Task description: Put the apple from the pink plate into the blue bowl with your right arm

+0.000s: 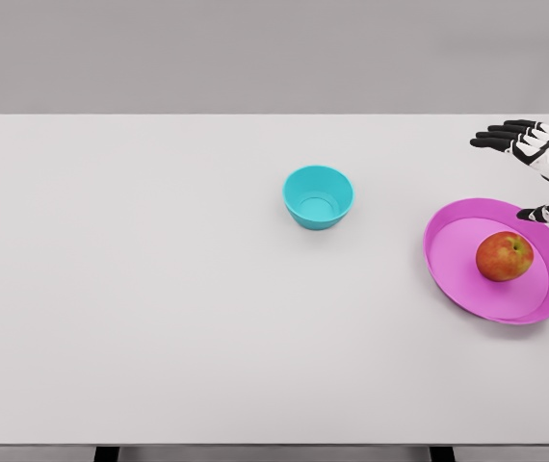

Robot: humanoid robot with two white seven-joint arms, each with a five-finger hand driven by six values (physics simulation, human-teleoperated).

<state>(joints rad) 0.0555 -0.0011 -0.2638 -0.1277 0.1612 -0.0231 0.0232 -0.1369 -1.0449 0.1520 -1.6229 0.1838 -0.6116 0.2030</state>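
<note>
Matt white table, smooth plastic-looking plate, bowl

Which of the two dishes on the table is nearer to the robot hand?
The pink plate, holding the apple, lies just below the right robot hand; the blue bowl is farther left.

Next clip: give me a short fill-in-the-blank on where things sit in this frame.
1. The apple lies on the ____ plate.
2. The blue bowl holds ____.
3. The right hand, fingers spread, hovers beyond the plate's far ____ edge.
Missing words: pink; nothing; right
</note>
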